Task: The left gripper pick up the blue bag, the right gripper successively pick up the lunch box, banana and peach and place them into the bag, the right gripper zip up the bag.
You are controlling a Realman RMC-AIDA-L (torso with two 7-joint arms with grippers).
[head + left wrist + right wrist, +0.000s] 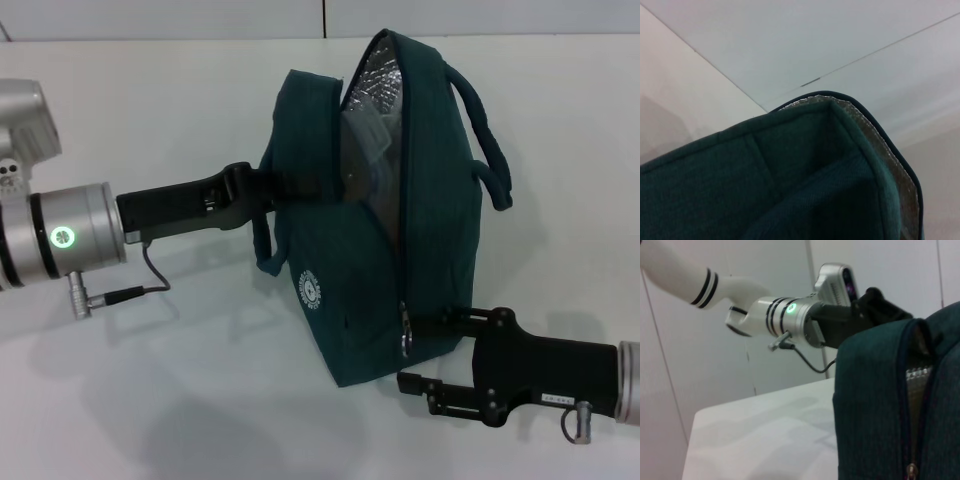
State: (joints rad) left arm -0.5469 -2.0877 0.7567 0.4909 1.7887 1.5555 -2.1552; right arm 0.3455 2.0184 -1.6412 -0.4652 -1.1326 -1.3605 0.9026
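Note:
The blue bag (380,260) stands upright on the white table (150,400). Its top is unzipped and shows silver lining (375,75). My left gripper (262,190) reaches in from the left and is shut on the bag's upper left side by a handle; it also shows as the left gripper (875,310) in the right wrist view. My right gripper (425,352) is open at the bag's lower right corner, its upper finger beside the zipper pull (405,338). A pale clear shape lies inside the opening. The lunch box, banana and peach are hidden.
The second handle (485,140) loops off the bag's right side. A thin cable (150,275) hangs under the left wrist. The table's back edge meets a wall (200,18). The lower part of the left wrist view is filled by bag (790,190) fabric and lining edge (890,160).

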